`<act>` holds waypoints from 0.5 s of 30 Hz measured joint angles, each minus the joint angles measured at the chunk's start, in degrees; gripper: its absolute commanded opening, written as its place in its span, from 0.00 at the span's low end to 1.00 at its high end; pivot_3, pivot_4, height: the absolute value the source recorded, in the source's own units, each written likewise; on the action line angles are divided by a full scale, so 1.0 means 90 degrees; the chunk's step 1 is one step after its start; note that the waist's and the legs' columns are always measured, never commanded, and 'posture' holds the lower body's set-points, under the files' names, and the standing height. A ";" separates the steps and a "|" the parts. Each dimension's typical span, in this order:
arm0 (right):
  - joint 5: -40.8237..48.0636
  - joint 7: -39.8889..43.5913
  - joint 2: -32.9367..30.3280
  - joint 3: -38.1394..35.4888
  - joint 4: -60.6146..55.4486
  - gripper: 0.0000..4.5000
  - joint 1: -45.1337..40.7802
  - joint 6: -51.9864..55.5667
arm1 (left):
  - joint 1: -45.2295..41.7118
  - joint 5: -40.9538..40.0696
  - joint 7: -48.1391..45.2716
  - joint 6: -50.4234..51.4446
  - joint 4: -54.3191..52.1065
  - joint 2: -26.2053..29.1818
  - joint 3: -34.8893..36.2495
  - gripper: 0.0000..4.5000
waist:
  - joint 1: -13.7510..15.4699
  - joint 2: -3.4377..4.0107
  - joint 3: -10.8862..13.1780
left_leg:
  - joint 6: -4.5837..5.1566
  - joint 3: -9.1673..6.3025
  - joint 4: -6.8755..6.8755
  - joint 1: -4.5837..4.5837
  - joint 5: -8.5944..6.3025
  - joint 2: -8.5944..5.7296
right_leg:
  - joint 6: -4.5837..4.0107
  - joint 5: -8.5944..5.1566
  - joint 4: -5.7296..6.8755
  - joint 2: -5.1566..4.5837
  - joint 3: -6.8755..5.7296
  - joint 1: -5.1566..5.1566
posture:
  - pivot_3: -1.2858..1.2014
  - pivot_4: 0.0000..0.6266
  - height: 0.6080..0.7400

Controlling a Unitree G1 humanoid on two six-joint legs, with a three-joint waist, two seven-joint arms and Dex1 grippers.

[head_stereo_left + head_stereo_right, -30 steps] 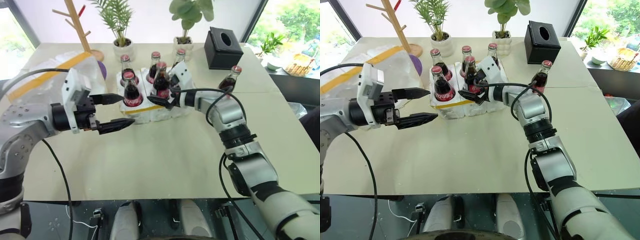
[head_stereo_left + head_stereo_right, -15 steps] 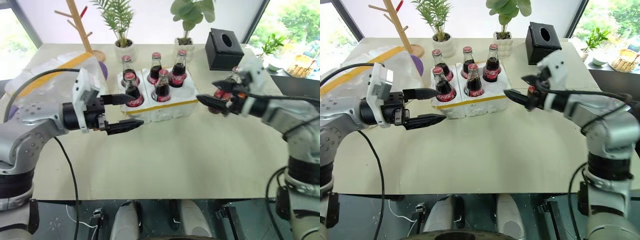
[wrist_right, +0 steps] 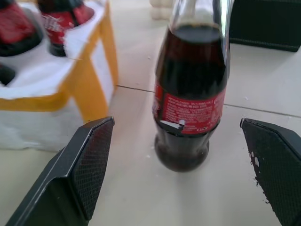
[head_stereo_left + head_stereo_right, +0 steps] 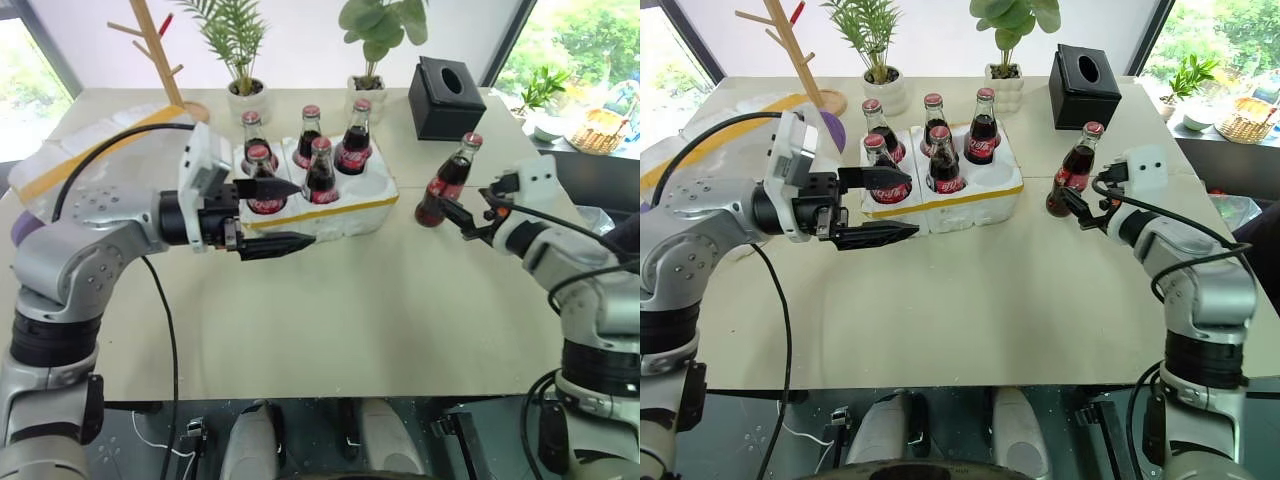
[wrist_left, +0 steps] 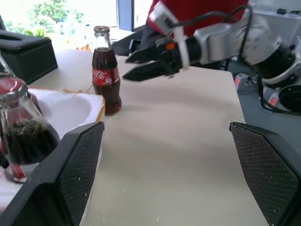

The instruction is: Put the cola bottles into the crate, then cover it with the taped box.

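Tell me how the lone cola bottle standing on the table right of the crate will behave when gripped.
The small glass cola bottle with red cap looks tall on a narrow base, so a sideways nudge would probably tip it. Its smooth glass may slip. Nearly full of dark liquid, it is likely heavy for its size.

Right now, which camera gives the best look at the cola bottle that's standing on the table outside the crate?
The right wrist view: the loose cola bottle stands large between the open right gripper's fingers, its label readable. The left wrist view shows it whole but farther off, beside the crate. The eye views show it small, by the right gripper.
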 measured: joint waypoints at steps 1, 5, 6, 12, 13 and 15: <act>-0.0106 0.0000 0.0079 0.0095 0.0433 0.98 -0.0210 -0.0255 | -0.0005 0.0041 -0.0009 0.0000 0.0015 -0.0003 -0.0019 1.00 | -0.0009 0.0000 0.0000 | 0.0000 0.0000 0.0000 0.0000 0.0000 0.0000 | 0.0000 0.0000 0.0000 0.0000 0.0000 0.0000 | 0.52 0.24 1.00; -0.0386 0.0034 0.0264 0.0365 0.1784 0.98 -0.0921 -0.0972 | -0.0008 0.0082 -0.0046 -0.0001 0.0029 -0.0012 -0.0037 1.00 | -0.0006 0.0000 0.0000 | 0.0000 -0.0001 -0.0001 -0.0001 0.0000 0.0000 | 0.0000 0.0000 0.0001 0.0000 0.0000 -0.0001 | 0.52 0.24 1.00; -0.0454 0.0079 0.0325 0.0429 0.2277 0.98 -0.1194 -0.1194 | -0.0006 0.0100 -0.0049 0.0000 0.0027 -0.0011 -0.0040 1.00 | -0.0005 0.0001 0.0001 | 0.0000 0.0000 -0.0001 -0.0002 0.0000 0.0000 | 0.0000 0.0000 0.0000 -0.0001 0.0000 -0.0001 | 0.52 0.24 1.00; -0.0817 0.0192 0.0361 0.0610 0.3529 0.59 -0.1770 -0.2159 | 0.0129 0.0116 0.0033 0.0001 -0.0037 0.0016 0.0006 1.00 | 0.0001 0.0001 0.0001 | 0.0000 0.0001 -0.0001 -0.0003 0.0000 0.0000 | 0.0001 0.0000 0.0000 -0.0003 0.0000 -0.0002 | 0.52 0.24 1.00; -0.0819 0.0233 0.0375 0.0614 0.3574 0.59 -0.1776 -0.2281 | 0.0180 0.0115 0.0062 0.0004 -0.0066 0.0028 0.0037 1.00 | 0.0000 0.0004 0.0003 | 0.0000 0.0001 -0.0001 -0.0005 0.0000 0.0000 | 0.0001 0.0000 0.0000 -0.0003 0.0000 -0.0004 | 0.52 0.24 1.00; -0.0779 0.0312 0.0433 0.0570 0.3562 0.59 -0.1826 -0.2526 | 0.0267 0.0107 0.0128 0.0010 -0.0132 0.0088 0.0108 1.00 | -0.0010 0.0016 0.0011 | -0.0001 0.0006 -0.0002 -0.0015 0.0001 0.0000 | 0.0002 0.0001 0.0007 -0.0003 0.0007 -0.0025 | 0.52 0.24 1.00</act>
